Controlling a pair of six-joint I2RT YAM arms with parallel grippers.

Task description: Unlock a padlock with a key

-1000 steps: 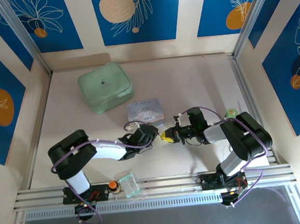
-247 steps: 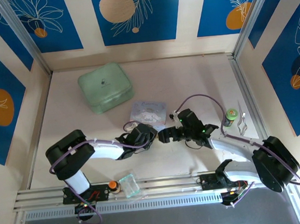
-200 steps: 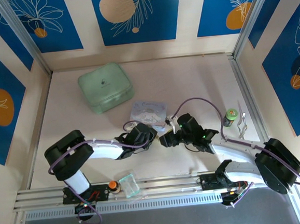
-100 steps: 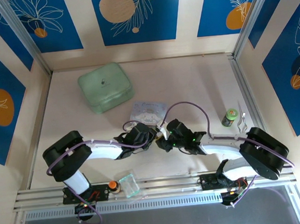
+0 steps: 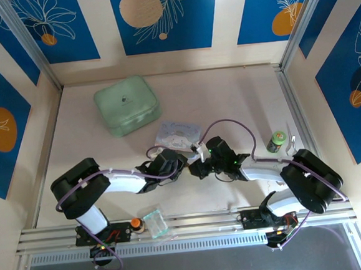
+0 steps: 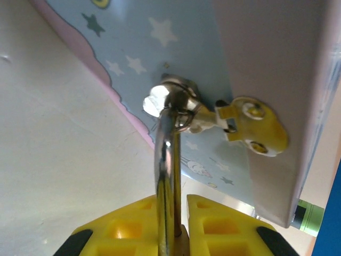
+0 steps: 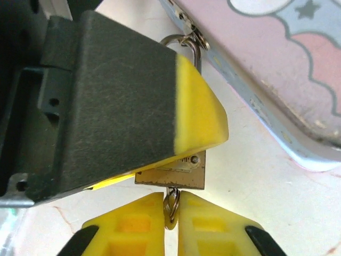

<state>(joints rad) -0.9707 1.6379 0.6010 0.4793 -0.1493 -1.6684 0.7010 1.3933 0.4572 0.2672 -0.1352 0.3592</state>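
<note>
Entry: right pincer (image 7: pixel 170 213), newly closed, clamped on the key (image 7: pixel 171 200); padlock (image 7: pixel 178 174) just beyond its tips, clamped in left pincer (image 6: pixel 178 226). We judge turning comes next.

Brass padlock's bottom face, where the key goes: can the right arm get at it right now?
Probably yes. The left end effector grips the small brass padlock nearer its silver shackle, leaving its bottom face bare, and the right end effector pinches the thin silvery key there.

Both arms are lying low and reaching inward with elbows bent, the left gripper (image 5: pixel 183 166) and right gripper (image 5: pixel 196 169) facing each other tip to tip, both jaws pinching nearly closed
</note>
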